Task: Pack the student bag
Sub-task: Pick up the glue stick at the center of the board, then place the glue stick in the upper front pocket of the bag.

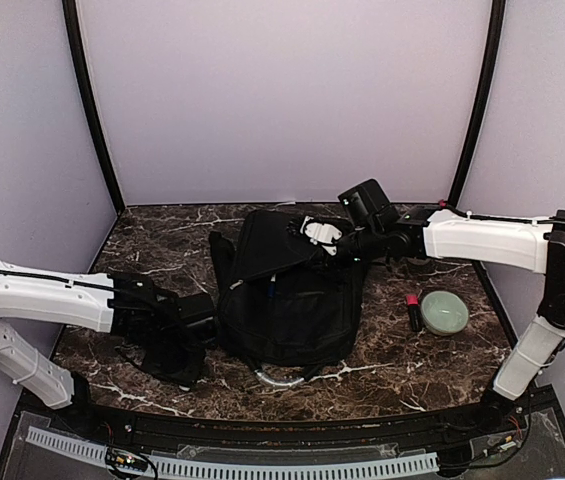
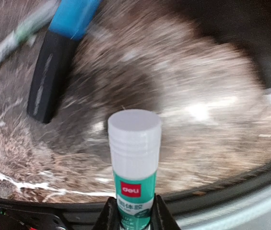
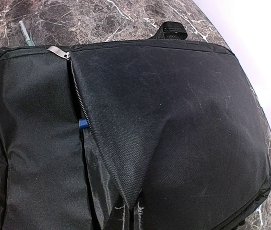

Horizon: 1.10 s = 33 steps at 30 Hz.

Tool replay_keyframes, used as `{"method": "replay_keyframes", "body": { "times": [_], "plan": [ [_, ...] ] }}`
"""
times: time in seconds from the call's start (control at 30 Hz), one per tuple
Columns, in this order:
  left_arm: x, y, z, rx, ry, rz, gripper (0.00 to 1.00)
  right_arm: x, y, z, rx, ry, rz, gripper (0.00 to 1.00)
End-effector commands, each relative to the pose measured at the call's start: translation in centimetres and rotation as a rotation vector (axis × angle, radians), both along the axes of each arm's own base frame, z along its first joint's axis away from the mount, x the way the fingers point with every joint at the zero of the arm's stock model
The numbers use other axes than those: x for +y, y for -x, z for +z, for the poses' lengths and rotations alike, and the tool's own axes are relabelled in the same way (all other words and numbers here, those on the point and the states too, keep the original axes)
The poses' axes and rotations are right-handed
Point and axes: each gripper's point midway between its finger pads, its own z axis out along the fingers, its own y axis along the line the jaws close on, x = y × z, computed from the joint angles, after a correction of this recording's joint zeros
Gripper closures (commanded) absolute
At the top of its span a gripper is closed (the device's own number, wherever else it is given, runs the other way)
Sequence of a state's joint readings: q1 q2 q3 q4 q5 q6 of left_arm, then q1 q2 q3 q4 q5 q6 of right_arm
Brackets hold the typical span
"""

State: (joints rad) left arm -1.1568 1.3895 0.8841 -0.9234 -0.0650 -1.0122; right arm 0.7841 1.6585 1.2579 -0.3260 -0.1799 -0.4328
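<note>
The student bag [image 1: 287, 300] is a big black backpack lying flat at mid-table, its grey loop handle [image 1: 280, 379] toward me. My right gripper [image 1: 328, 238] [image 3: 134, 214] is shut on the bag's front flap [image 3: 173, 110] and holds it raised beside the open zip [image 3: 77, 100]. Something small and blue [image 3: 83, 123] shows in the zip gap. Left of the bag and low over the table, my left gripper [image 1: 190, 342] [image 2: 134, 213] is shut on a glue stick [image 2: 134, 158] with a white cap and a green label. The stick points away from the jaws.
A blue-and-black marker [image 2: 53, 67] and a thin pen [image 2: 10, 45] lie on the marble left of the bag. A pale green bowl [image 1: 445, 312] and a small red-and-black item [image 1: 413, 312] sit at the right. The table's dark front rim [image 2: 231, 191] is close to the left gripper.
</note>
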Motion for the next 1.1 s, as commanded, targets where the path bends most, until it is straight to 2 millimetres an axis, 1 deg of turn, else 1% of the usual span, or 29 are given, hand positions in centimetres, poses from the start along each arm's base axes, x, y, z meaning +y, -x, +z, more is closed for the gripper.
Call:
{"method": "replay_keyframes", "body": {
  "times": [0.0, 0.1, 0.23, 0.33, 0.4, 0.47, 0.7, 0.73, 0.77, 0.83, 0.93, 1.0, 1.07],
  "plan": [
    [-3.1, -0.9, 5.4, -0.061, 0.082, -0.085, 0.87, 0.3, -0.6, 2.0, -0.050, -0.058, 0.001, 1.00],
    [-7.1, -1.8, 7.6, -0.094, 0.213, -0.163, 0.87, 0.3, -0.6, 1.9, -0.045, -0.060, 0.003, 1.00],
    [-11.8, -4.2, 9.3, -0.160, 0.323, -0.237, 0.87, 0.5, -0.4, 2.3, -0.037, -0.071, 0.010, 1.00],
    [-14.4, -6.5, 9.3, -0.188, 0.354, -0.264, 0.87, 0.5, -0.3, 2.6, -0.040, -0.076, 0.010, 1.00],
    [-15.6, -8.4, 8.5, -0.195, 0.354, -0.267, 0.87, 0.3, -0.2, 2.9, -0.047, -0.081, 0.007, 1.00],
    [-16.9, -10.3, 8.3, -0.216, 0.379, -0.266, 0.87, 0.2, -0.2, 3.2, -0.053, -0.088, 0.005, 1.00],
    [-18.7, -16.9, 7.9, -0.302, 0.388, -0.248, 0.88, 0.4, 0.0, 3.5, -0.038, -0.107, 0.016, 1.00],
    [-18.7, -17.8, 7.8, -0.311, 0.385, -0.237, 0.88, 0.4, 0.0, 3.5, -0.037, -0.108, 0.016, 1.00],
    [-18.7, -19.0, 7.6, -0.315, 0.383, -0.220, 0.88, 0.5, 0.1, 3.5, -0.035, -0.110, 0.019, 1.00],
    [-18.5, -20.5, 6.7, -0.311, 0.363, -0.204, 0.88, 0.6, 0.1, 3.5, -0.029, -0.111, 0.021, 1.00],
    [-18.4, -22.3, 5.3, -0.318, 0.329, -0.184, 0.88, 0.6, 0.2, 3.7, -0.026, -0.117, 0.023, 1.00],
    [-17.5, -23.7, 5.1, -0.357, 0.272, -0.143, 0.89, 0.7, 0.2, 3.7, -0.025, -0.119, 0.024, 1.00],
    [-16.9, -24.9, 4.9, -0.398, 0.244, -0.091, 0.91, 0.6, 0.2, 3.8, -0.027, -0.118, 0.023, 1.00]
  ]
}}
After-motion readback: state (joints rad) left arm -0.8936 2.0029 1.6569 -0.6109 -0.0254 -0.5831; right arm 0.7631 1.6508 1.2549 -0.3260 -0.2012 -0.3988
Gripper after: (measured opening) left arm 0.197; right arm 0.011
